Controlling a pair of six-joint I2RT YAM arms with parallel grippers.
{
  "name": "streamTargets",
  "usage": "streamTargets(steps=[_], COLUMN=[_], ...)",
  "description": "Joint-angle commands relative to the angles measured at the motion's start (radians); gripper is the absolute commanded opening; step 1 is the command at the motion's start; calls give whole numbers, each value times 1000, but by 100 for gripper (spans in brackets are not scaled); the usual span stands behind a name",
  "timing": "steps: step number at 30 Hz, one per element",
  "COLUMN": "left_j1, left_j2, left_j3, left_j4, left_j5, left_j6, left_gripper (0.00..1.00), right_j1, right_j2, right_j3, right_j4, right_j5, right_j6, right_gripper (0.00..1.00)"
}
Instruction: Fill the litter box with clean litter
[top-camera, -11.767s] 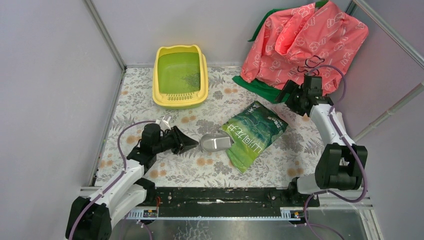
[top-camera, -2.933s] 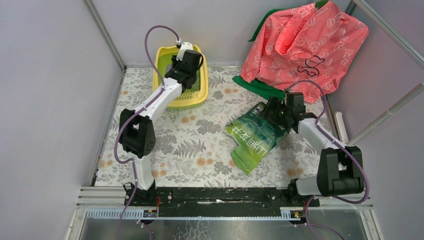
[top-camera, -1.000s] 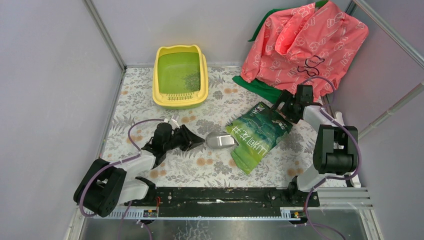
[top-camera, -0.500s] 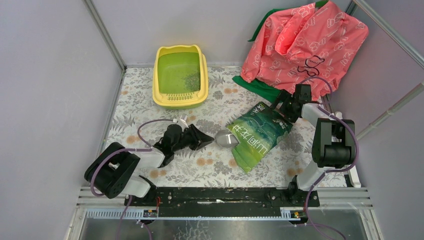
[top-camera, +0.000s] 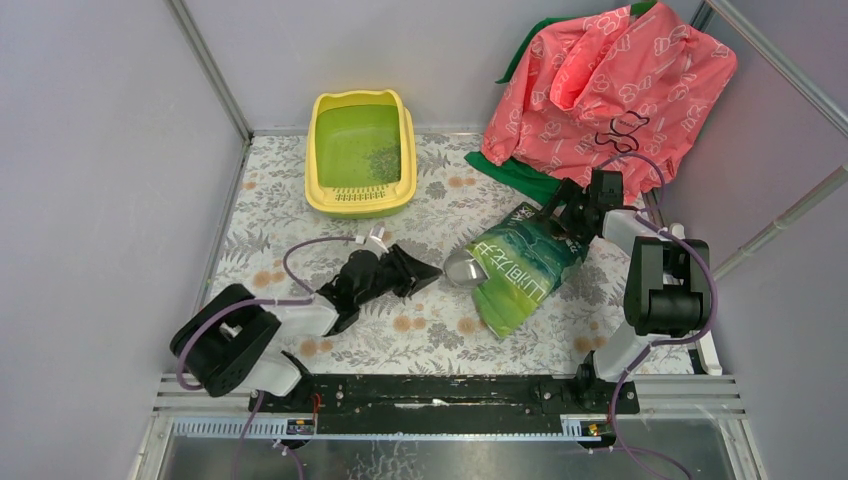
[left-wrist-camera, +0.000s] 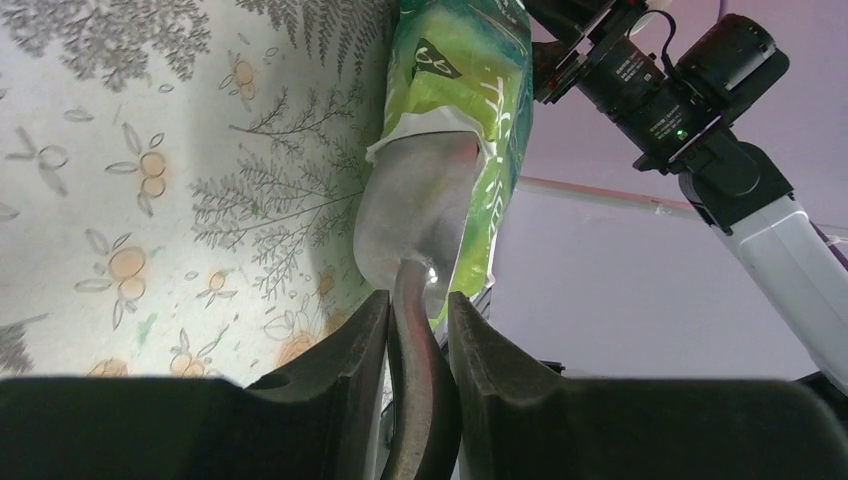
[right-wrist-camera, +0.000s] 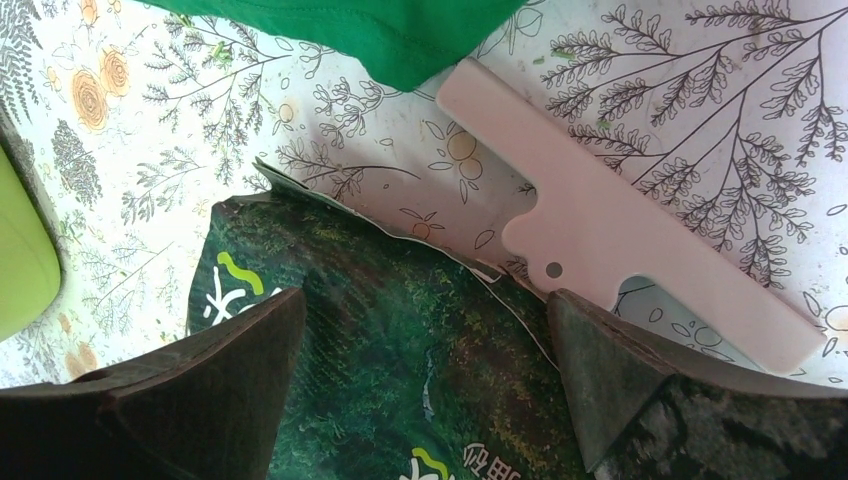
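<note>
A table covered in a floral cloth (top-camera: 300, 210) carries everything, and at its far right corner a pink printed plastic cover (top-camera: 610, 80) is heaped against the wall over a green cloth (top-camera: 515, 175) that spreads onto the table. The litter box (top-camera: 312, 170) sits at the far left corner, its slotted lip facing the arms, well apart from both grippers. A glossy green litter bag (top-camera: 515, 270) with white lettering lies right of the table's middle, its far corner raised. The right gripper (top-camera: 565, 215) is at that far corner; the wrist view shows its jaws spread wide, one finger on either side of the bag's upper edge (right-wrist-camera: 425, 310), with nothing pinched between them. The left arm lies low across the near left part of the table, and the left gripper (top-camera: 425, 270) is clamped on the handle of a metal scoop (top-camera: 461, 268). From the left wrist, the two dark fingers (left-wrist-camera: 350, 340) press the curved handle from both sides, and the scoop's bowl (left-wrist-camera: 415, 210) reaches under the white-lined torn edge of the bag's mouth. A flat white plastic piece (right-wrist-camera: 600, 230) with a notch and a small hole lies on the cloth just beyond the bag, beside the green cloth. The clean litter (top-camera: 383, 160) shows as a small grainy patch on the right side of the box's green floor
</note>
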Motion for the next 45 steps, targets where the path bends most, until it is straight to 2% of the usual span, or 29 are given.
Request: streamTargets(steps=[1,6,8,16,24,27,32,39,45], left_j1=[-9,-7,-7,-30,-88,-109,-135,-162,-175], left_j2=[-123,-277,-290,-97,42,87,119,182,238], left_j3=[-56,-72,-56,-34,37,79,160,189,197], left_j4=[106,-34,-78,119,193,184,54,92,25], left_j5=[-117,-170,-181,-151,-193,-203,-249,-287,-307], left_j6=[-34,0,17,-38,-52,-57,-53,-77,-105], left_gripper=[0,0,0,0,0,0,0,0,0], right_j1=[17,18,25,69,128,142,164,184,189], right_j2=[-31,-38,-41,-53,-69,-67,-66,-65,-77], right_j3=[-31,-46,-50,-55,-67,-73,-80,-92,-94], right_j4=[-23,-21,-17,-22,-23,-18,-16,-2,-10], right_j5=[-38,-34,-30,7,34,43,58,58,62], right_j6=[5,0,1,6,9,10,12,24,18], right_gripper=[98,98,98,98,98,97,97,97,97])
